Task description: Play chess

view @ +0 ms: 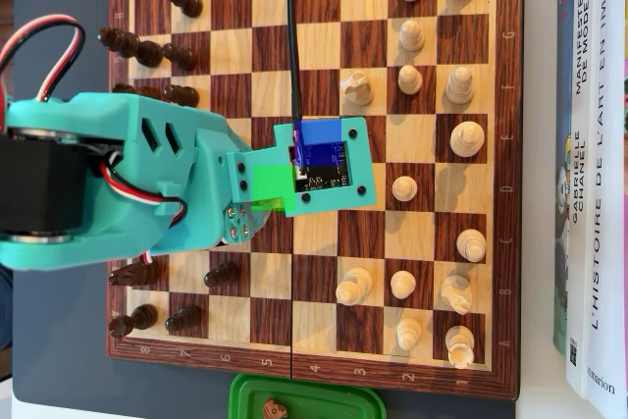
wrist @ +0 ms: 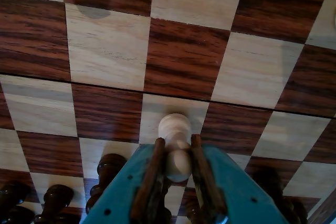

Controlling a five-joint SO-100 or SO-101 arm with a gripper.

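Hand (wrist: 178, 169) around white pawn (wrist: 176, 129), its base visible.

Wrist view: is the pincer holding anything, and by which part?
Yes. The pincer is shut on a light pawn, its two fingers clamping the round head and upper stem. The base sticks out beyond the fingertips, above the board.

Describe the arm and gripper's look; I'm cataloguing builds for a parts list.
The arm is teal printed plastic with a black servo block at its base end. Red, white and black wires loop along it, and a black cable runs to a blue-and-black camera board on the wrist. The gripper has teal jaws lined with brown pads.
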